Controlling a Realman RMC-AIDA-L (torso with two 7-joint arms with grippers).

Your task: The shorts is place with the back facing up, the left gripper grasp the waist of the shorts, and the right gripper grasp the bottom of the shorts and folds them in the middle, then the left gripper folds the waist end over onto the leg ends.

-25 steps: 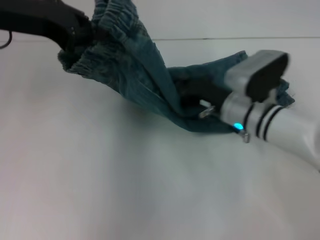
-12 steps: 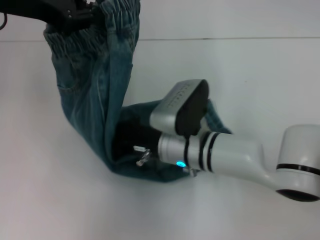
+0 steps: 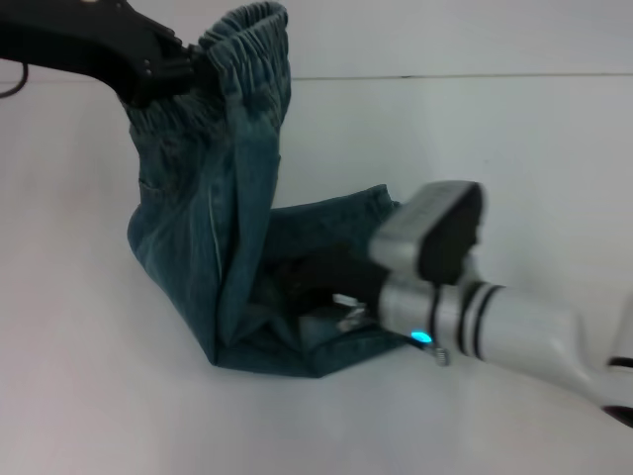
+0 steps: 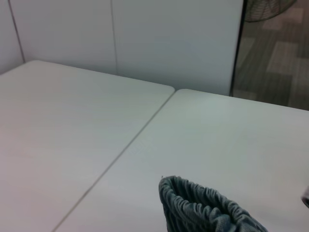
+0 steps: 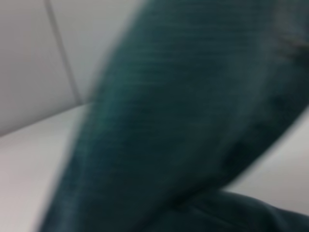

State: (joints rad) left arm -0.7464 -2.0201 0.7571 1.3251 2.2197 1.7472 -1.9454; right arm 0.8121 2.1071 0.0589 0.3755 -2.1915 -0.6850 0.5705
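Note:
The blue denim shorts point(image 3: 237, 228) hang in a tall fold over the white table point(image 3: 109, 396). My left gripper point(image 3: 188, 67), on a black arm at the upper left, is shut on the gathered elastic waist point(image 3: 247, 40) and holds it high above the table. The waist's ruffled edge point(image 4: 203, 208) also shows in the left wrist view. The leg ends point(image 3: 326, 213) lie on the table under the hanging part. My right gripper point(image 3: 312, 282), on a white arm coming from the right, sits low among the leg fabric. Dark cloth point(image 5: 183, 121) fills the right wrist view.
Bare white tabletop lies in front of and to the left of the shorts. A seam point(image 4: 120, 154) runs between two table sections. The table's far edge point(image 3: 445, 76) meets a pale wall, and carpeted floor point(image 4: 275, 58) shows past a panel.
The right gripper swept left with the leg ends, then drew back to the right. The left gripper stays high with the waist, shifted slightly right. The shorts now hang folded over their legs.

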